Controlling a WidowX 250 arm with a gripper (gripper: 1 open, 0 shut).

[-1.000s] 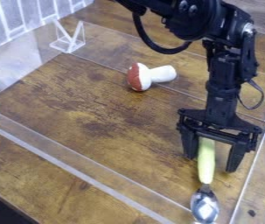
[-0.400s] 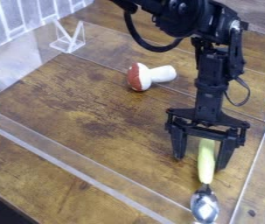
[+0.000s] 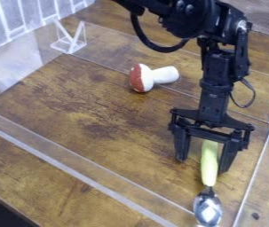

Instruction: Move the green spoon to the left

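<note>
1. Tool (image 3: 204, 158) wide open, pointing down, fingers astride the spoon (image 3: 208, 182) handle; not gripping it.
2. Spoon lies on the counter (image 3: 89, 115) at the near right, silver bowl toward the camera.
3. Mushroom (image 3: 151, 76) well apart, further back.

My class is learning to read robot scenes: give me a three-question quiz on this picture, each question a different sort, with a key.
1. True or false: the gripper stands open, its fingers either side of the spoon's handle.
2. Which lies nearer the picture's bottom edge? A) the mushroom B) the green spoon
3. Fill in: the spoon's shiny bowl points toward the ___ edge of the picture.

Key: 1 true; 2 B; 3 bottom.
</note>
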